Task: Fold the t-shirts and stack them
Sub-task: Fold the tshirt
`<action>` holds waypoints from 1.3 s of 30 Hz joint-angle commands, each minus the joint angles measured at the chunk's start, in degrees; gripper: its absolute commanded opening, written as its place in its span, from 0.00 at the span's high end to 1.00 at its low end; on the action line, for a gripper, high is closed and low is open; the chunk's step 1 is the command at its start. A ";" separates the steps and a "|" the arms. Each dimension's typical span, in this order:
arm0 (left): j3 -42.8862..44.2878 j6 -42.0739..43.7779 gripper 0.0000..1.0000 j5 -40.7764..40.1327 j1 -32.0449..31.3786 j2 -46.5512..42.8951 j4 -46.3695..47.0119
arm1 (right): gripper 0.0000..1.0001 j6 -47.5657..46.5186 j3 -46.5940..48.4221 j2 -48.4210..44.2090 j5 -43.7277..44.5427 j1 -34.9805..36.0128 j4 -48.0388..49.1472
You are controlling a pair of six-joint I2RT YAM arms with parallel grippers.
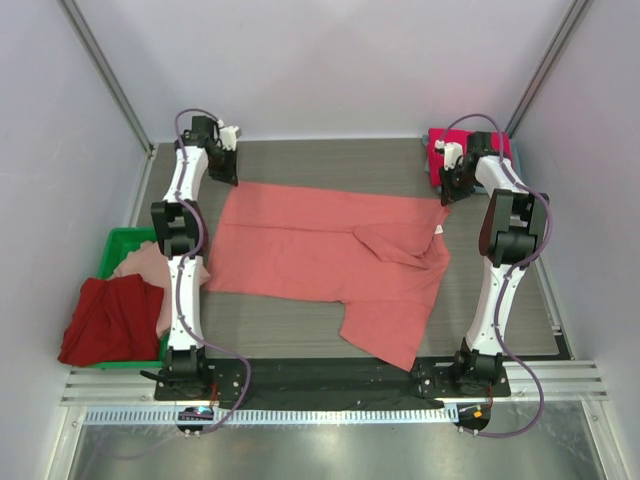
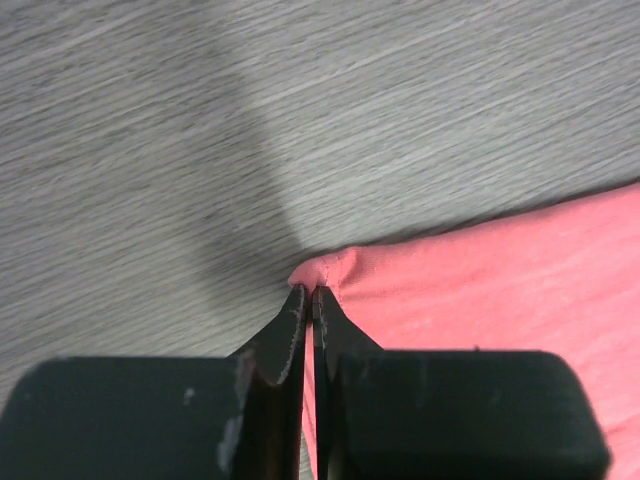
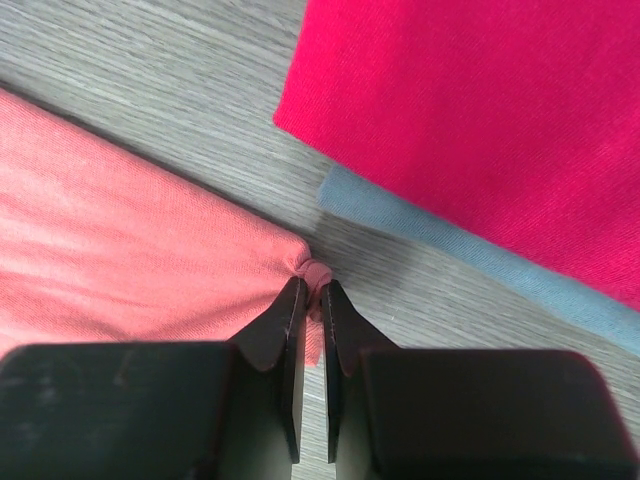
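A salmon-coral t-shirt (image 1: 320, 250) lies spread across the table, with a small white neck label (image 1: 438, 230) near its right edge. My left gripper (image 1: 226, 172) is shut on the shirt's far left corner (image 2: 325, 272). My right gripper (image 1: 448, 192) is shut on the shirt's far right corner (image 3: 312, 272). A folded magenta shirt (image 1: 440, 150) lies on a folded grey-blue shirt (image 3: 480, 255) at the far right; the magenta one also shows in the right wrist view (image 3: 480, 110). A dark red shirt (image 1: 105, 320) and a pale pink shirt (image 1: 145, 265) lie at the left.
A green plastic bin (image 1: 112, 250) stands at the left table edge, holding the dark red and pale pink shirts. White walls close in both sides and the back. A metal rail runs along the near edge.
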 commanded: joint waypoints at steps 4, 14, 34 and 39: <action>2.95 -0.88 1.00 3.47 0.04 -0.40 0.66 | 0.95 -0.27 2.21 -0.35 1.34 -0.05 0.35; -1.61 -1.14 1.00 11.73 3.47 -21.03 -3.02 | 0.99 0.17 4.86 -17.12 2.30 -0.05 1.05; -48.20 1.58 1.00 14.38 6.37 -91.09 4.09 | 0.99 -6.06 -9.39 -79.88 -3.50 -0.05 -4.39; -45.40 2.20 1.00 9.82 6.28 -96.46 1.20 | 0.99 -7.38 -8.25 -85.96 -0.34 -0.05 -5.89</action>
